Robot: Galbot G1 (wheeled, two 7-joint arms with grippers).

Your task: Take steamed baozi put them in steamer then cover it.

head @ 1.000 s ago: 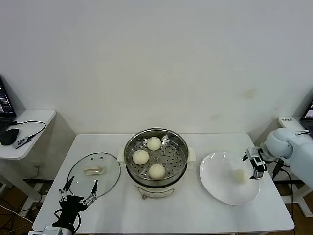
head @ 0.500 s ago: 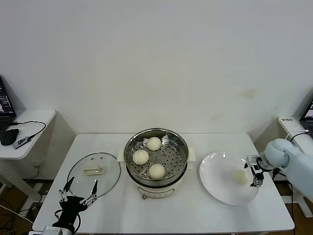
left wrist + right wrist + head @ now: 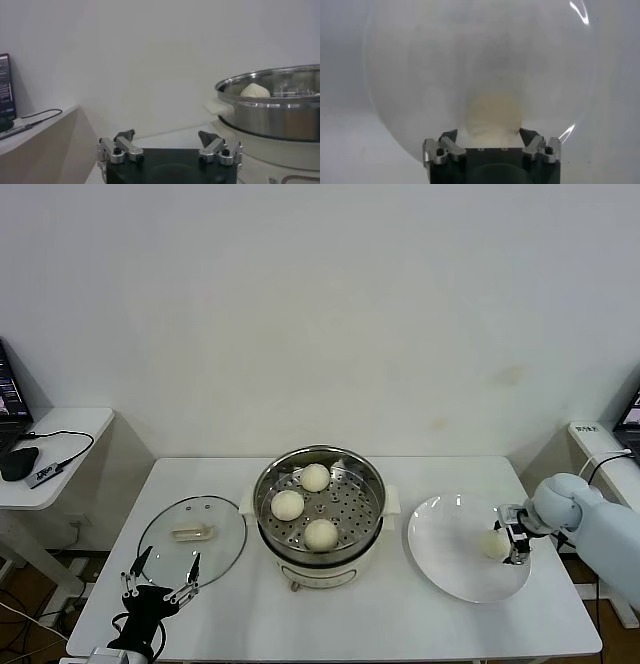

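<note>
Right gripper down at flat white plate, fingers apart astride last cream-white round bun, for lifting into shiny steel steamer; left gripper idle, fingers apart

The shiny round steamer sits open in the middle of the head view, with three smooth white baozi inside. One more baozi lies on the right side

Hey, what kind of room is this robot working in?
Probably a robotics lab, not a kitchen: a bare white wall, a white table holding a steamer, and a side desk with cables.
</note>
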